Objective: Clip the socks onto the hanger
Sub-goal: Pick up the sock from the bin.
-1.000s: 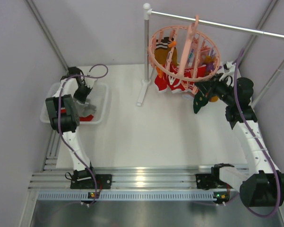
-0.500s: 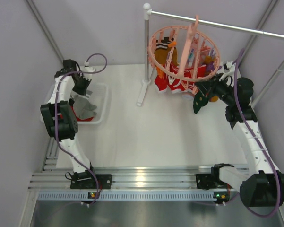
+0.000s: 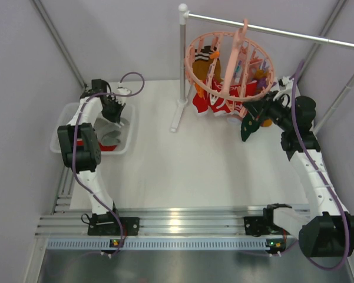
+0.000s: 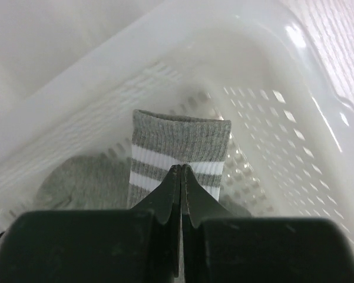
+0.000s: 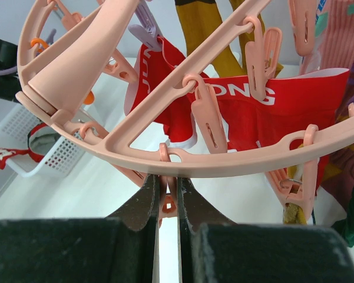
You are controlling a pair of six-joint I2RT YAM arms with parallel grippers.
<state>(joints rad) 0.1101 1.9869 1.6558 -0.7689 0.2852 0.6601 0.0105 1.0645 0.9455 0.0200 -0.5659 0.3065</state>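
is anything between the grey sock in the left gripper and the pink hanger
Yes: the rail's upright pole and its foot stand between the white basket, where the left gripper pinches the grey sock, and the hanger. The sock would likely have to pass around it.

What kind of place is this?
Probably a lab test cell staged for laundry drying: plain wall panels, aluminium base rail, pink clip hanger on a metal rod, white sock basket.

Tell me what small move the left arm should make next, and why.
Probably open and let the grey sock down in the basket, to grip it afresh. The left gripper is shut on it near its striped cuff over the basket, and the right gripper pinches a clip under the hanger's ring, seemingly ready for it.
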